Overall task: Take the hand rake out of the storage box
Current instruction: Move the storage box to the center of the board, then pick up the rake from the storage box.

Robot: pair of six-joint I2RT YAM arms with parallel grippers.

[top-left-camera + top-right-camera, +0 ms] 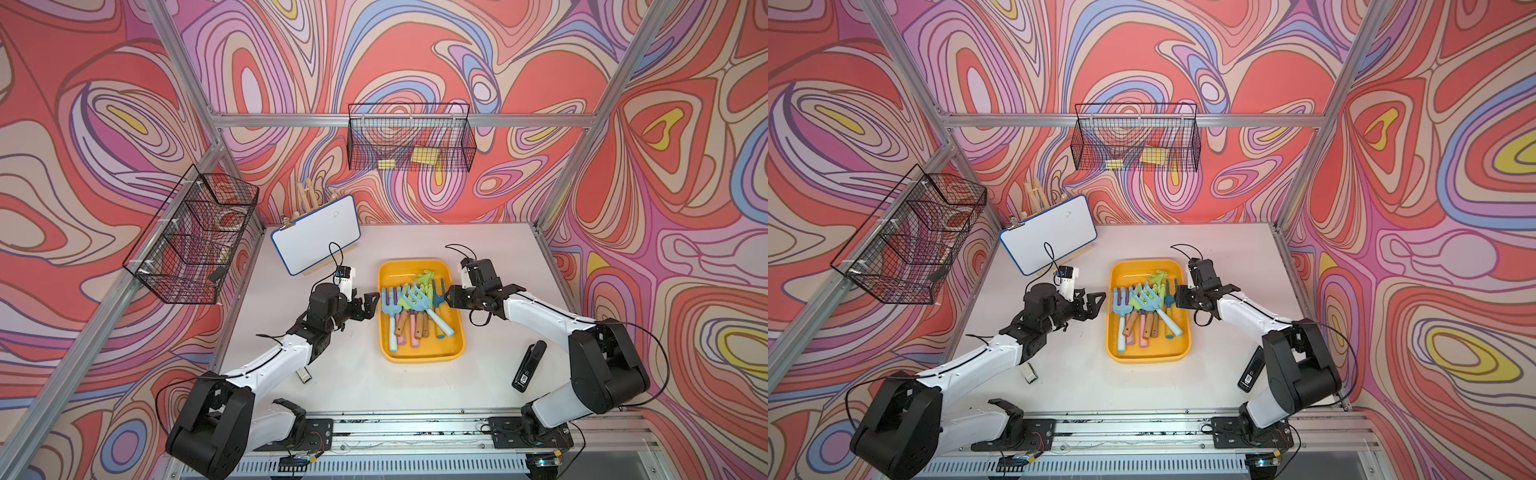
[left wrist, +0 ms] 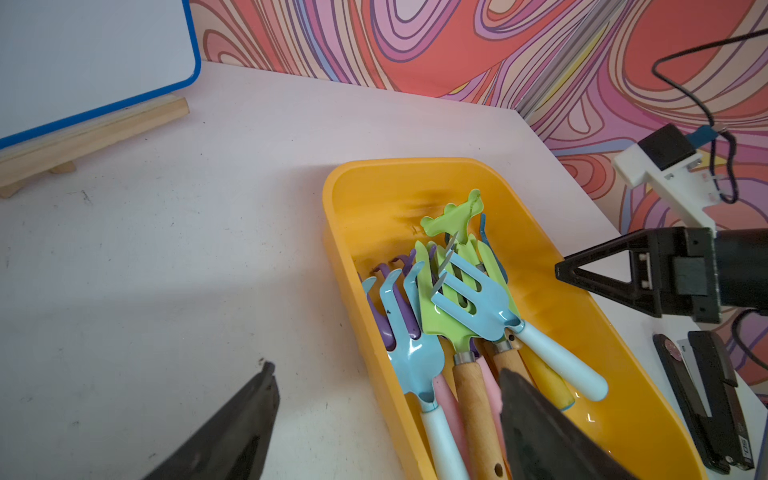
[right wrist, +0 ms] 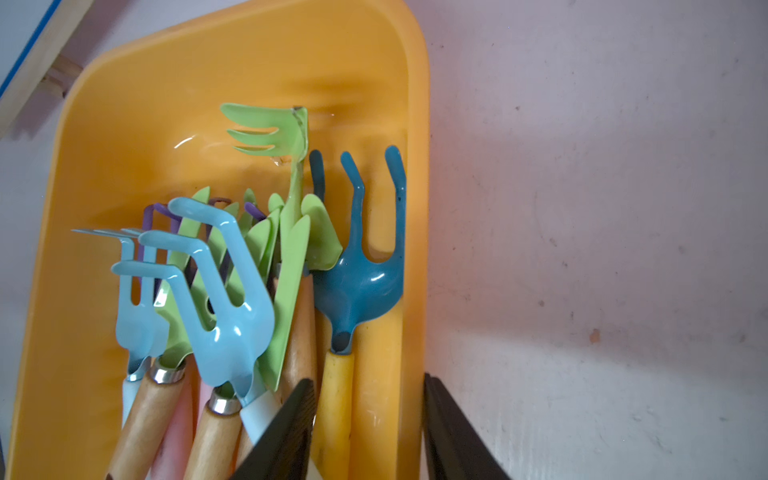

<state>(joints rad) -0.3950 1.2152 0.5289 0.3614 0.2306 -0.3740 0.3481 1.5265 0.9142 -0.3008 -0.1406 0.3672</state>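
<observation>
The yellow-orange storage box point(image 1: 422, 358) point(image 1: 1148, 358) lies mid-table and holds several hand rakes with their handles toward the front. A light-blue hand rake point(image 1: 417, 301) point(image 2: 478, 299) point(image 3: 224, 291) lies on top, beside a green one point(image 2: 455, 216). A dark-blue hand rake point(image 3: 361, 286) with a yellow handle lies against the right wall. My left gripper point(image 1: 372, 305) point(image 2: 386, 370) is open just outside the left wall, both fingers over the table. My right gripper point(image 1: 449, 297) point(image 3: 369, 378) stands partly open around the right wall and the yellow handle.
A whiteboard point(image 1: 316, 232) on a wooden easel stands at the back left. A black stapler point(image 1: 528, 365) lies right of the box, and a small metal clip point(image 1: 304, 375) sits under my left arm. Wire baskets point(image 1: 191, 245) point(image 1: 411, 139) hang on the walls.
</observation>
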